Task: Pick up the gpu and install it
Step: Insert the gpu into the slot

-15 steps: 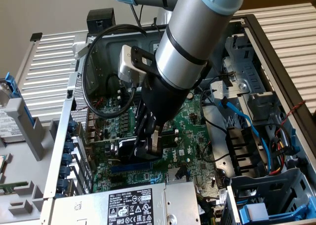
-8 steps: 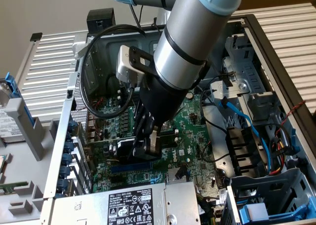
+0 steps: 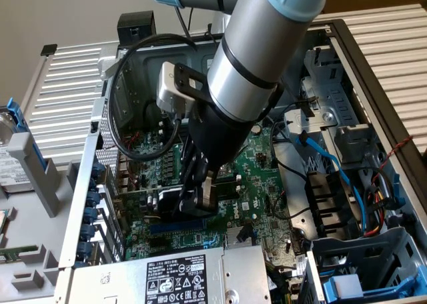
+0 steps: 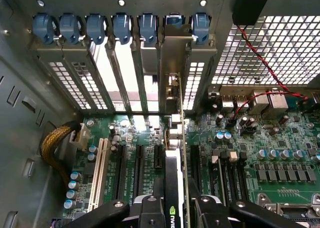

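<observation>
Wrist view: black two-finger gripper [image 4: 172, 208] clamped on small green gpu card with black fan shroud [image 4: 172, 185], card edge-on over green motherboard [image 4: 260, 138] slot, silver bracket at case rear slot wall [image 4: 75, 83]. Likely light, stiff, fragile; grip shroud edges

Exterior view evenly lit w/ soft daylight, arm [image 3: 257, 64] near lens slightly blurred, shadow cast under it onto motherboard [image 3: 260, 167]; in wrist view strong backlight seen thru rear slot openings [image 4: 122, 83], glare blown out, case wall [image 4: 20, 138] dim.
</observation>
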Motion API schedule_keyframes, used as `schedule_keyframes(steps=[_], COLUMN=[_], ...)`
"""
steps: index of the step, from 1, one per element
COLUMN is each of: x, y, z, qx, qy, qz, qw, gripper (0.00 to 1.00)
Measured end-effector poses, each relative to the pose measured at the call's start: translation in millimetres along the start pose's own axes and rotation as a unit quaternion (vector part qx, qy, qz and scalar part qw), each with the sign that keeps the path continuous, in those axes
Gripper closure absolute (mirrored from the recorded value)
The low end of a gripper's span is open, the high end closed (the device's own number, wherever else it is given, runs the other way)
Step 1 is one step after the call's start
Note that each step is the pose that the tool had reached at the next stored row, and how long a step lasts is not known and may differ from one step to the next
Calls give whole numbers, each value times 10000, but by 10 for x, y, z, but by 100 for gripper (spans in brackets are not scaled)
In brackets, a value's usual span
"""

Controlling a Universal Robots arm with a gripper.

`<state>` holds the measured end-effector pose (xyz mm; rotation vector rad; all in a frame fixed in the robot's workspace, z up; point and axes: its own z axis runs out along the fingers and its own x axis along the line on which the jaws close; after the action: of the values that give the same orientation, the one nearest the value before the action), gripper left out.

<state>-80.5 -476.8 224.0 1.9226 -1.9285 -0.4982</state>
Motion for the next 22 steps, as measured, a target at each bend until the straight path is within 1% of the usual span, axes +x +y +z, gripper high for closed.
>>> schedule_keyframes(steps=[10,22], x=[-1,-1], y=[-6,-19], z=[15,56], qx=[1,5], qy=[0,-1], qz=[0,0], qw=[10000,10000], gripper=[72,72])
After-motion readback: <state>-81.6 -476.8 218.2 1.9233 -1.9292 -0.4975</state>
